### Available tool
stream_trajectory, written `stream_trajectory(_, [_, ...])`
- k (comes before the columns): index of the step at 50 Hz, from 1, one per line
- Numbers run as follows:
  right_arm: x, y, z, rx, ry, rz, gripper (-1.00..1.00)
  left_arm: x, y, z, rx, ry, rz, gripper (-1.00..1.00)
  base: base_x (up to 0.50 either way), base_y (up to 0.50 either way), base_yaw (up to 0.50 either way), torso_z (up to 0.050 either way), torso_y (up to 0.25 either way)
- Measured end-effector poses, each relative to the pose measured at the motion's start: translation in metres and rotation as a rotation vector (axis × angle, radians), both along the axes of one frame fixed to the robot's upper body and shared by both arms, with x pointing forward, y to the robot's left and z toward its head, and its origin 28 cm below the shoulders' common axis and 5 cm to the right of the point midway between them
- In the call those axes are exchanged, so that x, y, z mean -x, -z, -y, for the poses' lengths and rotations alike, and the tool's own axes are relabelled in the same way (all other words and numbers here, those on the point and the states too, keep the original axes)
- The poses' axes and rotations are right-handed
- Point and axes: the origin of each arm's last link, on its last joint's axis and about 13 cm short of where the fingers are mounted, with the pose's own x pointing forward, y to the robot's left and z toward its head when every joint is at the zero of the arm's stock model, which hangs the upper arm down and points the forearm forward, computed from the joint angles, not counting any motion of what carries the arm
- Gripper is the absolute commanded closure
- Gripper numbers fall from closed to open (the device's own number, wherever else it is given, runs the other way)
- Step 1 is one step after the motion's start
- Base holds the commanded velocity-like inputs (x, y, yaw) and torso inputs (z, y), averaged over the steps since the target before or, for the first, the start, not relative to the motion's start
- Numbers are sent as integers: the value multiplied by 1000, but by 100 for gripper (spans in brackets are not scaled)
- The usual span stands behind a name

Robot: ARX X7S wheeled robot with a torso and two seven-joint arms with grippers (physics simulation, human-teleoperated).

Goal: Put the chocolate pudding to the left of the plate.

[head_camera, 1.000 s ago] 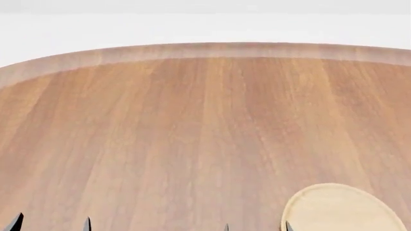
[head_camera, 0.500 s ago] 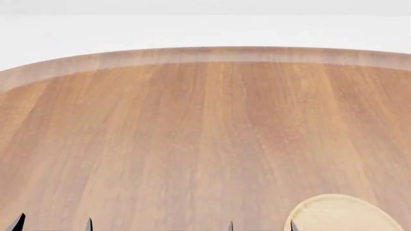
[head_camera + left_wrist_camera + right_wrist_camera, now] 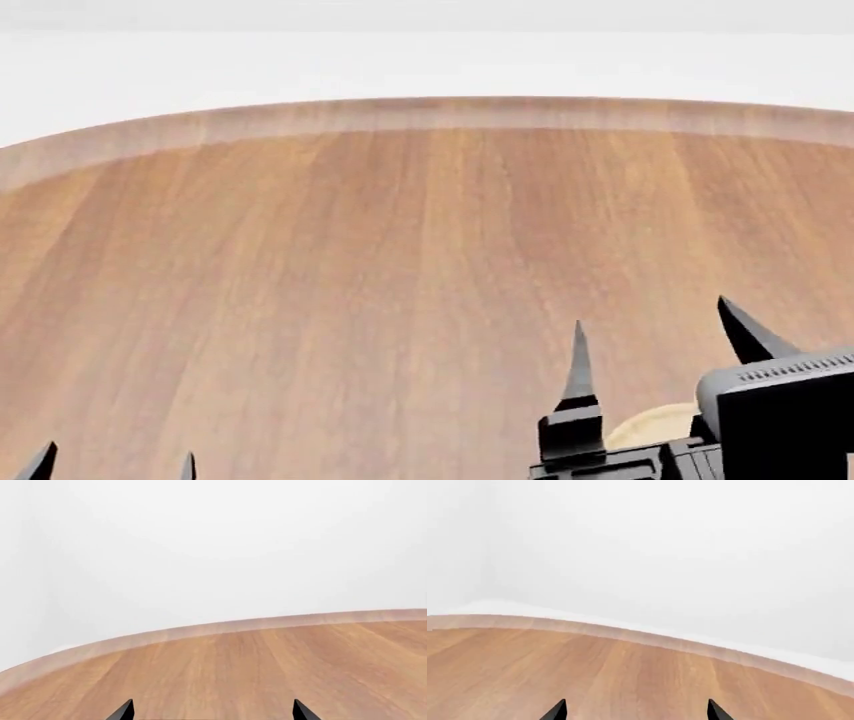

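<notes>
- Right claw [image 3: 654, 345] now risen into the head view at about 5 o'clock; half a second ago only tiny tips at the bottom edge. Dark tapered fingers [image 3: 578, 372] spread apart with nothing between them: wide and empty.
- Claw body now covering most of the pale tan round wooden plate [image 3: 650, 427]; only a sliver of rim showing at 5 o'clock, earlier much more of the disc visible.
- Left claw [image 3: 114, 465] barely in frame at 7 o'clock, just two dark tips, apart and empty, unchanged from before.
- Head framing of the brown wood-grain round surface [image 3: 400, 260] same as half a second ago.
- Both wrist views: only bare wood, curved far edge, white backdrop.
- Chocolate pudding carton: not in any current view. Location unknown; facing and long axis impossible to tell.
- Judged meaning: right arm lift looks like the opening of a reach, early in the task, nothing grasped yet.
- Likely next need: bringing the carton into view before any approach.
- Target spot at 9 o'clock of the plate appears bare where visible.
- Risk: raised arm hiding the plate, so placement reference harder to judge.
</notes>
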Motion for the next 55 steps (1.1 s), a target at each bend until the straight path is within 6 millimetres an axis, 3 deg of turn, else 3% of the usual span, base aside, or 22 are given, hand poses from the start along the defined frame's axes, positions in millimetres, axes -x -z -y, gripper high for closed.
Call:
stream_trajectory(6, [-1, -29, 16, 2, -121, -121, -100, -1, 1, 1, 1, 2, -4, -100, 0, 0, 0, 0, 0])
stream_trajectory(13, [3, -60, 31, 121, -216, -207, -100, -2, 2, 1, -1, 5, -9, -100, 0, 0, 0, 0, 0])
stream_trajectory(20, [13, -75, 36, 275, -341, -298, -100, -3, 3, 2, -4, 9, -15, -100, 0, 0, 0, 0, 0])
stream_trajectory(35, [19, -52, 33, 462, -523, -487, -100, -5, 6, 3, -10, 14, -23, -100, 0, 0, 0, 0, 0])
stream_trajectory(55, [16, -9, 28, 446, -611, -585, -100, -5, 9, 5, -21, 24, -30, -100, 0, 0, 0, 0, 0])
